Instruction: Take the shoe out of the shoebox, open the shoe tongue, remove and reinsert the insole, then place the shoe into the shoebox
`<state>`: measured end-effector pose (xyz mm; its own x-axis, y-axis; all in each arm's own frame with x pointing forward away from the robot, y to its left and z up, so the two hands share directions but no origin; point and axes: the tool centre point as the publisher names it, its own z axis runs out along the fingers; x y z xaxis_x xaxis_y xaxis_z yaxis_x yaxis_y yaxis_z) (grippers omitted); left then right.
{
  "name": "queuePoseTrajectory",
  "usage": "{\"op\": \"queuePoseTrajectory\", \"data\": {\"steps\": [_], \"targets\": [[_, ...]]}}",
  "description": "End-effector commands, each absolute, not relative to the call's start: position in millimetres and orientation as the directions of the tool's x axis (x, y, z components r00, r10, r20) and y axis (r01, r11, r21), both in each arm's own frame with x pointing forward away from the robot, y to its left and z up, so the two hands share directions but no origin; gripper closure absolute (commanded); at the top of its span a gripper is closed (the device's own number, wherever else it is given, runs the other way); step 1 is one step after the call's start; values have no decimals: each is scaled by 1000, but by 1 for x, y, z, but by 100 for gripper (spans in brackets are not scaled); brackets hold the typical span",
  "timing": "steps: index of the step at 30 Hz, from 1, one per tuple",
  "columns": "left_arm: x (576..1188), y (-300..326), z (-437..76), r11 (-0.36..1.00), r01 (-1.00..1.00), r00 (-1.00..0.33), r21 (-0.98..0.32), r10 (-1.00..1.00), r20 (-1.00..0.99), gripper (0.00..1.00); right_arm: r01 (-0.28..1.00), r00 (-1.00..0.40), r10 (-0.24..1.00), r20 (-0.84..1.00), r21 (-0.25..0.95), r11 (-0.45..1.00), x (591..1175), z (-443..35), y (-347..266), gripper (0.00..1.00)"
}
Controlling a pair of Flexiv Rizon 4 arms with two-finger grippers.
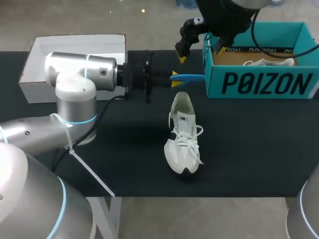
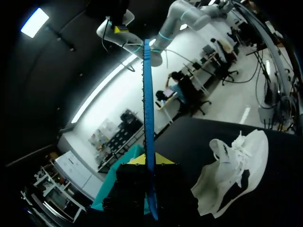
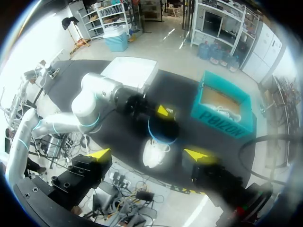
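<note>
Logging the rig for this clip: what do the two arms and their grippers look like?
The left arm has rounded silver-grey links with thin light-blue rings at the joints, and a white strap runs off it. The left gripper is black with yellow tips. The right gripper is also black with yellow tips, with a black cable looping behind it.

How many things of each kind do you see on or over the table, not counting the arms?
Shoes: 2, white shoe on the table, white shoe in the box
Boxes: 2, teal shoebox, white box
Insoles: 1, blue insole
Total: 5
</note>
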<state>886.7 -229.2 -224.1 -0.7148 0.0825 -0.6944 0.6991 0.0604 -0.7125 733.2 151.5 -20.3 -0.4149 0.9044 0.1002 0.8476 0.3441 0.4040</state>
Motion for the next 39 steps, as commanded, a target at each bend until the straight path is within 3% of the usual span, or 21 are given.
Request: {"op": "queuePoseTrajectory", "data": {"steps": [1,15,19,23,39], "targets": [[887,-229,-224,61,700,-714,-711,81,-696,100,849,-414,905,99,400,344,735,-20,153,0],[887,-229,-224,61,700,-714,-711,81,-696,100,849,-414,905,99,400,344,735,-20,153,0],[877,-236,-224,8,880,-467,-475,204,-860,100,849,-414,905,99,400,344,735,-20,153,0],[866,-236,-224,-70,986,-140,-152,147,-979,100,849,-414,905,99,400,344,735,-20,153,0],[852,-225,-224,-114,981,165,156,75,-983,100,849,-414,905,99,400,344,735,-20,153,0]]}}
